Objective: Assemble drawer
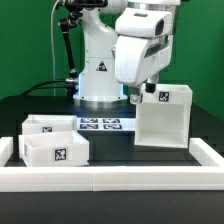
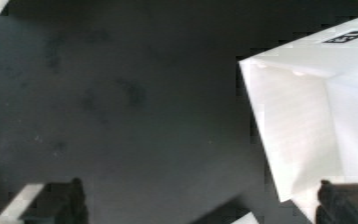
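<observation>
The tall white housing (image 1: 160, 120) stands on the black table at the exterior view's right, with a marker tag on its top edge. Two shallow white trays sit at the exterior view's left, one behind (image 1: 48, 124) and one in front (image 1: 55, 151) with a tag on its face. My gripper (image 1: 143, 95) hovers at the housing's upper corner nearest the trays. In the wrist view the gripper (image 2: 202, 205) is open and holds nothing. Its dark fingers (image 2: 59, 203) are wide apart, and the housing's edge (image 2: 309, 110) lies below, between them.
The marker board (image 1: 100, 124) lies flat on the table between the trays and the housing, in front of the arm's base (image 1: 98, 85). A low white rail (image 1: 120, 178) borders the table's front and sides.
</observation>
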`<state>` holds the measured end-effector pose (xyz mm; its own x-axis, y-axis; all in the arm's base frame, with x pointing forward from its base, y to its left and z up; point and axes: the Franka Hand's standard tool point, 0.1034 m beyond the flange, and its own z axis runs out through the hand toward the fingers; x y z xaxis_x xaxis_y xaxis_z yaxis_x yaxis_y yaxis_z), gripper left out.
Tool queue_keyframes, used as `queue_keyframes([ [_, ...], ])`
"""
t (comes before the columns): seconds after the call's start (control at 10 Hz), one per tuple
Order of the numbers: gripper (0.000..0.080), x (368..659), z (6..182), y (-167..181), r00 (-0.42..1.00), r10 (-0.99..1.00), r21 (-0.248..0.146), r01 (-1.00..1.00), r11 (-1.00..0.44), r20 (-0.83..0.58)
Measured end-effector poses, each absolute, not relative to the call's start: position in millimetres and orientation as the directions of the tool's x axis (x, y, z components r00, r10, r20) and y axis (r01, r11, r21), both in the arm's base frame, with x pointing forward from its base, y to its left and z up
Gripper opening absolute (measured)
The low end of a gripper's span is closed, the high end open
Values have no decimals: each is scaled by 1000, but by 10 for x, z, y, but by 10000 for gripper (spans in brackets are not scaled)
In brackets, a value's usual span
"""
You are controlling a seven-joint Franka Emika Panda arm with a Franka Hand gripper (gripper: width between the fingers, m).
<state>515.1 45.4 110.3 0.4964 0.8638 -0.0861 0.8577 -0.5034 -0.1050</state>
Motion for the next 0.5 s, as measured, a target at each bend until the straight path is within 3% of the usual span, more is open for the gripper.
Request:
queue_keyframes([
  [0.5, 649, 5057, 1115, 613, 767, 633, -78, 629, -774, -107],
])
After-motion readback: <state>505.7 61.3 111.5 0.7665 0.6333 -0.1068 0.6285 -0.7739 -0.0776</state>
